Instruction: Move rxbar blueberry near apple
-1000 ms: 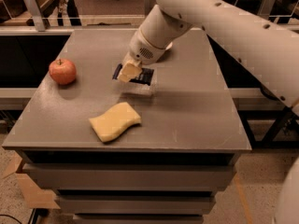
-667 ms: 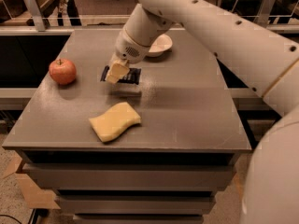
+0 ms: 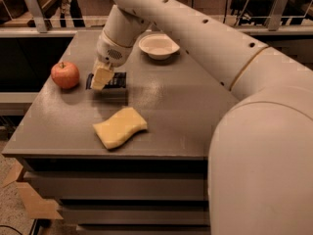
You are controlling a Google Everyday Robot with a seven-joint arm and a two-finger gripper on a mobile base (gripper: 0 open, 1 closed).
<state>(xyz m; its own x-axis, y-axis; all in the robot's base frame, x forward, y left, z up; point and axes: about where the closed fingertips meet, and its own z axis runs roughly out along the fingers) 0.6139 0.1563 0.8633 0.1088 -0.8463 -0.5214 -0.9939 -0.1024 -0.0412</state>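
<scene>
In the camera view, your gripper [image 3: 101, 77] sits left of centre in the upper half of the frame, at the end of the big white arm [image 3: 195, 28] that sweeps in from the right edge and the top. The claw points down and is closed onto the rxbar blueberry [image 3: 116, 80]. One pale finger [image 3: 100, 76] lies across the bar's left part, while its dark right end sticks out to the right. The bar looks flat and roughly level. A soft dark shadow lies on the table [image 3: 195, 116] just below it, so it seems to be held slightly off the surface.

The apple [image 3: 65, 75] stands on the table just to the left of the gripper, near the table's left edge. It is close to the bar but does not touch it.

A yellow wavy sponge [image 3: 120, 127] lies flat lower in the frame, toward the front edge, apart from the bar. A white bowl [image 3: 159, 54] rests farther back, up and right of the gripper, partly behind the arm.
</scene>
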